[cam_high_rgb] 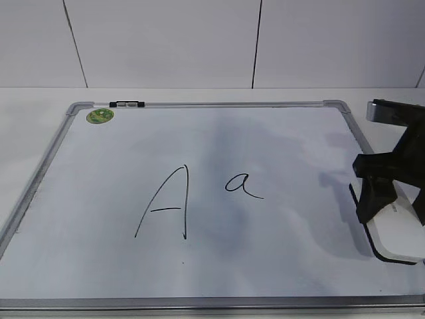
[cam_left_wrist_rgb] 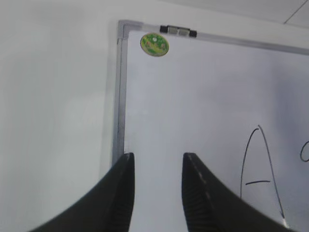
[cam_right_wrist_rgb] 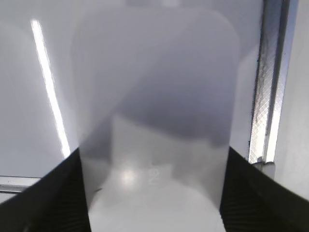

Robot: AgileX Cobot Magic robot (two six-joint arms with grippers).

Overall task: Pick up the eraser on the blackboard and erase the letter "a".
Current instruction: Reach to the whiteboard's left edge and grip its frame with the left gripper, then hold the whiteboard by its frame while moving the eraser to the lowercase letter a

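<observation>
The blackboard (cam_high_rgb: 279,139) is a white board with a grey frame, lying flat on the table. The small letter "a" (cam_high_rgb: 242,184) is written near its middle. The white eraser (cam_high_rgb: 398,240) with a black base is held up off the board near the right edge. My right gripper (cam_high_rgb: 393,216) holds it, with one black finger against each long side. In the right wrist view the eraser (cam_right_wrist_rgb: 154,96) fills the space between the fingers (cam_right_wrist_rgb: 153,193). My left gripper (cam_left_wrist_rgb: 157,162) is open and empty above the board's left edge (cam_left_wrist_rgb: 119,96). It is out of the exterior view.
A tall capital "A" (cam_high_rgb: 166,206) stands left of the small "a"; it also shows in the left wrist view (cam_left_wrist_rgb: 263,169). A round green sticker (cam_high_rgb: 100,115) and a black clip (cam_high_rgb: 127,104) sit at the far left corner. White table surrounds the board.
</observation>
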